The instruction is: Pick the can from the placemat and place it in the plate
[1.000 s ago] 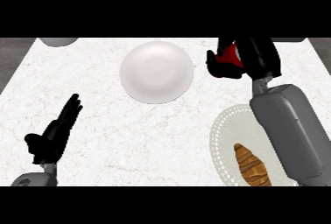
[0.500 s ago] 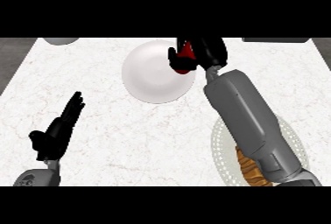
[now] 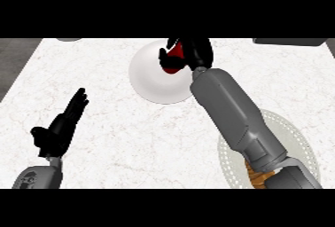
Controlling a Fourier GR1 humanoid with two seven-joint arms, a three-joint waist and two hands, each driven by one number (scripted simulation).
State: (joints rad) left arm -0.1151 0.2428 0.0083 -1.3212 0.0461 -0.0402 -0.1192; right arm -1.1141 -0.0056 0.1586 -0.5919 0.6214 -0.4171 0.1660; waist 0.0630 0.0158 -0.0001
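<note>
Marble counter (image 3: 131, 146) spans the view, white with faint veins. At the left, the left hand (image 3: 60, 128) rests open near the lower edge, its fingers (image 3: 76, 103) straight and pressed together, pointing up and away, touching nothing. Further right, toward the far side of the counter, lies the white plate (image 3: 153, 80). Over its far right part sits the right hand (image 3: 193, 51), its fingers curled round the red can (image 3: 173, 60), which shows between them above the plate; whether the can touches the plate I cannot tell. The right forearm (image 3: 229, 111) runs down from the hand toward the lower right. Under it, at the right, lies a pale round placemat (image 3: 294, 142) with a dotted rim, and a brown pastry (image 3: 258, 177) peeks out beside the arm there.
</note>
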